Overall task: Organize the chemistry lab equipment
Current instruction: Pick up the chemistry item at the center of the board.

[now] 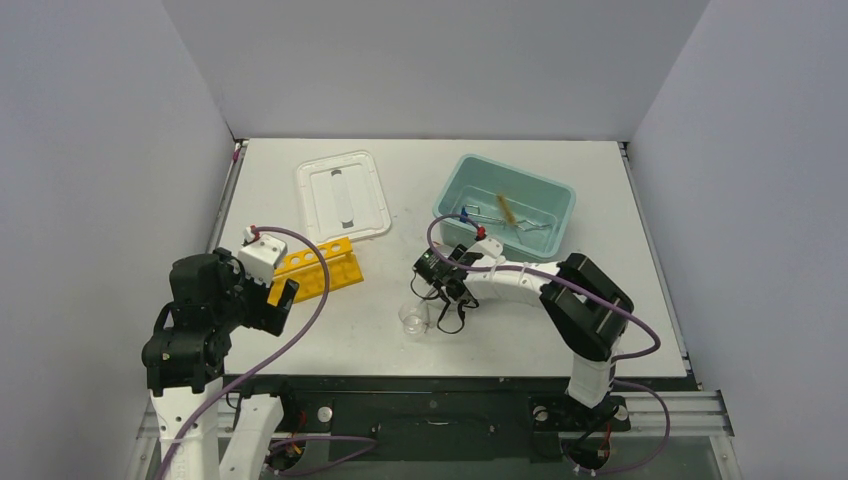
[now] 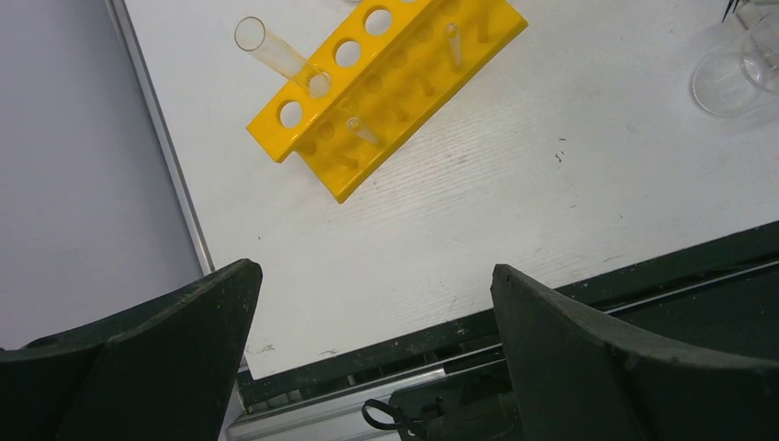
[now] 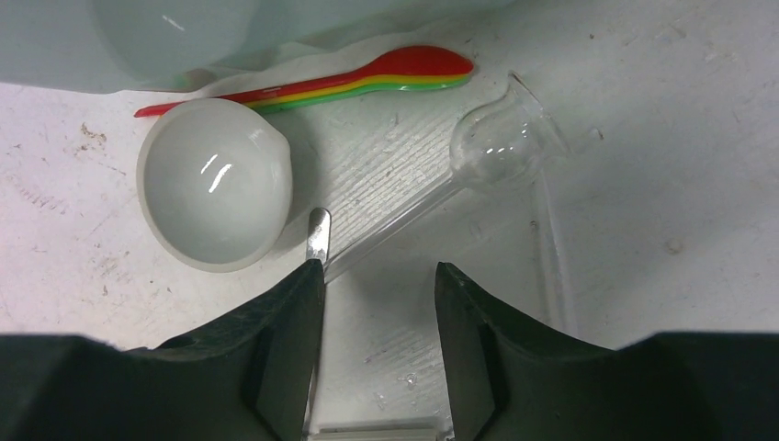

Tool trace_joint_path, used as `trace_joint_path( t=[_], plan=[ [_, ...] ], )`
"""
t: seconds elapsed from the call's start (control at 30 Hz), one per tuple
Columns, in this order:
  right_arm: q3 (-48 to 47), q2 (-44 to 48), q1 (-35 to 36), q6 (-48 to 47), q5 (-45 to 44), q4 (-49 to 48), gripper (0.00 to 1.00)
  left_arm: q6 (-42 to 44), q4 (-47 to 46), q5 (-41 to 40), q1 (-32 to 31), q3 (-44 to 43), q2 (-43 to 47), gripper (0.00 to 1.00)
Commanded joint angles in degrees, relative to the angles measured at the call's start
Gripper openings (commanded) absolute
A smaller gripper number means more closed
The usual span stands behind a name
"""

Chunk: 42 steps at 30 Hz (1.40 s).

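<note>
The left gripper (image 2: 377,303) hangs released, its jaws spread wide with nothing between them, over the table (image 1: 620,330) near its 8 o'clock corner. Just beyond it, at the table's 9 o'clock, stands the rack (image 1: 315,270). A glass tube (image 2: 276,55) slants through the second hole from one end.

The lid (image 1: 342,195) lies flat at 11 o'clock. The tub (image 1: 452,190) sits at 1 o'clock and holds the brush (image 1: 507,210) and some thin metal tools (image 1: 535,226), too small to sort out.

The right gripper (image 3: 378,271) is low over the table near its centre, at the tub's 7 o'clock. Its jaws are partway apart with a clear gap, and they clamp nothing that shows. The beaker (image 1: 413,318) stands just beside it, at about 8 o'clock from the fingers in the top view.

In the right wrist view:
- **Dish:** the dish (image 3: 216,184) rests on the table at 10 o'clock from the fingertips, close to them.
- **Spoons:** a stack of coloured spoons (image 3: 367,78) lies at 12 o'clock, against the foot of the tub.
- **Bulb tube:** a bulb tube (image 3: 501,142) lies flat with its bulb at 1 o'clock. Its stem runs down into the gap, toward the 9 o'clock finger.
- **Metal strip:** a small metal strip (image 3: 317,234) sits right at that finger's tip — whether they touch I cannot tell.
</note>
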State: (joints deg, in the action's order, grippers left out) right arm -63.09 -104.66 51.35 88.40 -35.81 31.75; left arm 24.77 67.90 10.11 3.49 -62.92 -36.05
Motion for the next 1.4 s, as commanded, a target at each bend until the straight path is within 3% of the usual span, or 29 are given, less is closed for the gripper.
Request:
trace_joint_path(
  t=[0.0, 0.17, 0.33, 0.7, 0.77, 1.37],
  plan=[
    [0.4, -0.2, -0.3, 1.6, -1.7, -0.8, 0.45, 0.6, -0.9, -0.5, 0.2, 0.0, 0.0, 0.96],
    [0.0, -1.8, -0.9, 1.7, -1.5, -0.9, 0.40, 0.8, -0.9, -0.7, 0.2, 0.4, 0.1, 0.97],
    [0.5, -2.2, -0.9, 2.0, -0.9, -1.6, 0.23, 1.2, -0.9, -1.0, 0.2, 0.7, 0.4, 0.97],
    [3.1, 0.8, -0.5, 2.4, 0.1, -3.7, 0.09, 0.5, -1.2, -0.5, 0.2, 0.5, 0.1, 0.97],
    [3.3, 2.0, -0.4, 2.5, -0.2, -4.2, 0.01, 0.4, -1.1, -0.5, 0.2, 0.4, 0.1, 0.97],
    [1.8, 10.7, 3.8, 0.0, -2.9, -3.1, 0.00, 0.9, -0.1, -1.1, 0.2, -0.7, 0.7, 0.97]
  ],
)
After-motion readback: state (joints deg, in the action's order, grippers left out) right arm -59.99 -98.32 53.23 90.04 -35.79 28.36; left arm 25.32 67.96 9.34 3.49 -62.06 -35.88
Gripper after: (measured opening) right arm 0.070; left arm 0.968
